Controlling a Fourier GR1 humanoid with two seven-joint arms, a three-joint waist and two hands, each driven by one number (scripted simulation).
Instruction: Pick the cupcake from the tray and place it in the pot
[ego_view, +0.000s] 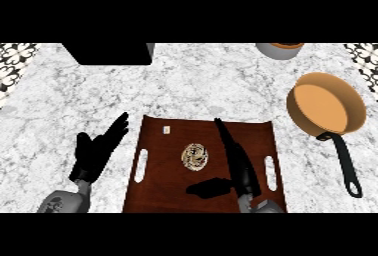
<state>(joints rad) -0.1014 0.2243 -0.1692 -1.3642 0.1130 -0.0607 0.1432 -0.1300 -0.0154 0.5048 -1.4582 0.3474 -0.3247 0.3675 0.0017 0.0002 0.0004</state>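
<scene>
Cupcake sits mid-tray; right hand (fingers straight, gripping nothing) could nudge it sideways; pot upper right.

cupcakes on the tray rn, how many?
1. The cupcake sits near the middle of the tray, left of the right hand. None seem hidden.
</scene>
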